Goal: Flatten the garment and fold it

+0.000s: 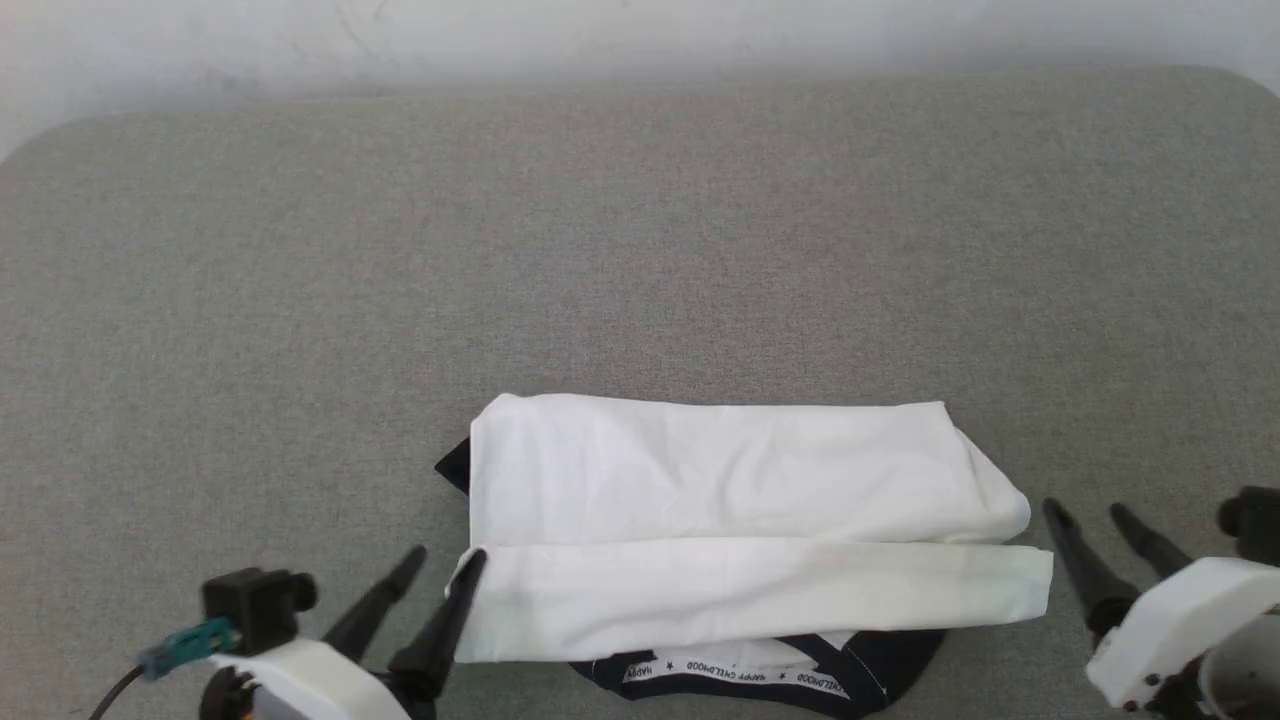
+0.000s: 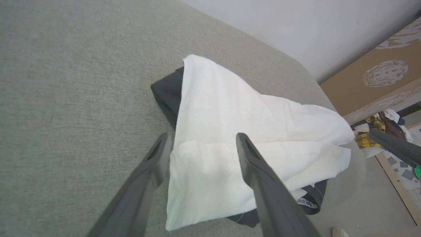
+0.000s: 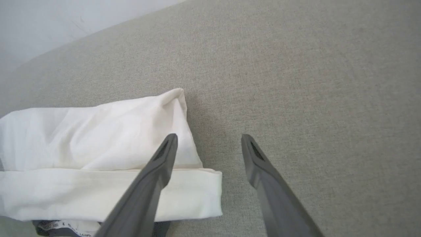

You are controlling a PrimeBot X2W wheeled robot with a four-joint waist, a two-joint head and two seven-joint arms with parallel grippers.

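Garment [image 1: 740, 500], one item: small white T-shirt, folded into a long low oblong lying crosswise on grey fabric surface [image 1: 640, 250], near its front edge and a little right of centre in the head view. Upper layer white, lightly creased; a narrower white band is folded over along the near side, its right end reaching slightly past the layer behind. Black sleeve [image 1: 455, 465] shows as a small dark corner at the far left end; black collar with lettered white neck band [image 1: 740, 677] pokes out under the near edge, letters upside down to the head camera. Left gripper [image 1: 447, 556], lower left of the head view: two dark fingers spread apart, nothing pinched; inner fingertip meets the left end of the folded band, contact or mere overlap not certain. In the left wrist view the same gripper [image 2: 203, 136] stands wide over the garment's near corner, one finger over bare surface, the other in front of white cloth. Right gripper [image 1: 1085, 508], lower right of the head view: fingers parted, empty, just beside the garment's right end and apart from it. In the right wrist view that gripper [image 3: 209, 136] is spread, one finger crossing the corner of the folded band, the other over bare grey surface. Pale wall [image 1: 640, 30] behind the surface. Brown board [image 2: 378, 75] and heap of mixed clothes [image 2: 371, 138] lie beyond the surface's rounded corner
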